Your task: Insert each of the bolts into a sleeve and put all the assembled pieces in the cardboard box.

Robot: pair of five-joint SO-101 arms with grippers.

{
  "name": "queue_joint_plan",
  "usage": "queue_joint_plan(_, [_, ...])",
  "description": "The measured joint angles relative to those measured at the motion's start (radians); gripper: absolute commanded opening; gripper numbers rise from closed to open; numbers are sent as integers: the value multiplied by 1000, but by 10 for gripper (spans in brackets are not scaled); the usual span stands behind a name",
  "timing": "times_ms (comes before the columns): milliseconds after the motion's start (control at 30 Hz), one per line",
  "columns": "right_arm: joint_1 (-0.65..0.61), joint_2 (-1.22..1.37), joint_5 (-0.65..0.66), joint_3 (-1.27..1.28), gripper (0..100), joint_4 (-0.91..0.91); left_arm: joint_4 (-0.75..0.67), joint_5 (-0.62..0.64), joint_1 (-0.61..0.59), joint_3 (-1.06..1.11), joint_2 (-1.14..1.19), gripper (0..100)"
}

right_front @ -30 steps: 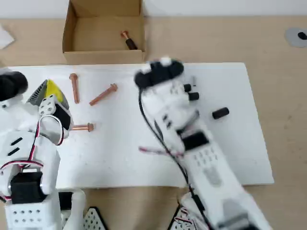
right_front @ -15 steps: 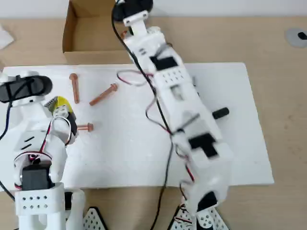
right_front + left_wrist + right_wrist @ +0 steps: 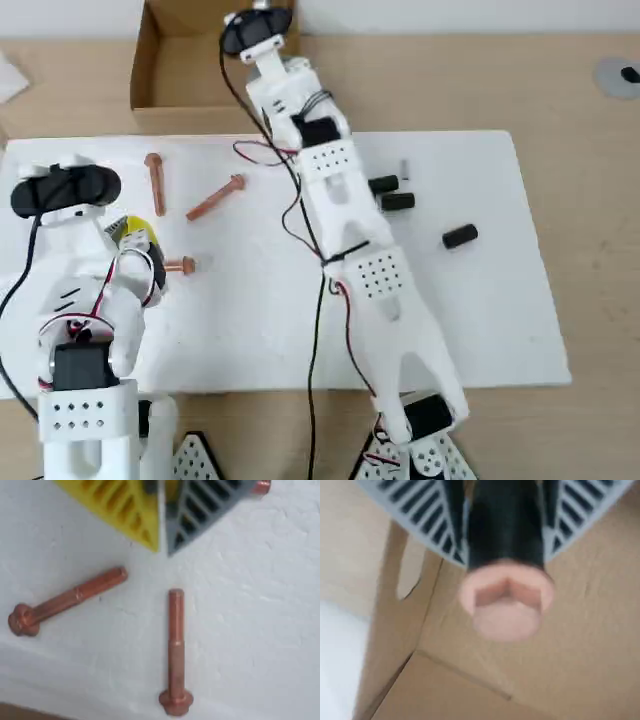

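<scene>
Wooden tabletop with a white foam board on it, and the cardboard box sitting just past the board's far edge. That's our setup.

The right gripper is stretched out over the box and clamped on a black sleeve with a copper bolt seated in it. So we reckon the step in hand is the drop-off.

How we'd do it well:
- Get the piece low inside the walls before letting go. It's round, so a drop from height probably means a bounce or a roll.
- Keep off the near wall and open only once the piece is clear of it.
- Pull back up and out the same way, so the fingers don't hook the cardboard.

Orientation: the piece's long axis runs in line with the fingers. The hex head end sticks out past the fingertips and points at the box's inner cardboard. How steep that tilt is, we can't tell.

The left gripper hovers over the board with its fingers pinched nearly together and nothing between them. It sits just beside the three loose bolts. Three spare sleeves lie on the other side of the board, well apart from the bolts, so there's plenty left to do.
</scene>
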Motion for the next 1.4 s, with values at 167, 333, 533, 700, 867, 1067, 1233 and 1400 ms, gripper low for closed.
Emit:
queue_joint_plan(167, [0, 55, 55, -51, 82, 0, 0, 0, 0, 2, 0, 7])
queue_joint_plan(333, [-2, 55, 61, -60, 249, 43, 0, 0, 0, 2, 0, 16])
queue_joint_plan(533, [-2, 54, 60, -80, 257, 71, 0, 25, 0, 2, 0, 111])
queue_joint_plan(700, [-2, 54, 61, -135, 257, 91, 0, 100, 0, -2, 9, 113])
queue_joint_plan(867, [0, 31, 61, -163, 257, 199, 0, 109, -3, -130, 196, 112])
queue_joint_plan(1067, [11, -133, 61, -163, 257, 382, 34, 109, -46, -482, 652, 110])
queue_joint_plan(1233, [43, -281, 61, -163, 257, 563, 198, 118, -46, -844, 1062, 110])
queue_joint_plan(1400, [84, -362, 61, -163, 257, 713, 402, 118, -46, -1162, 1372, 109])
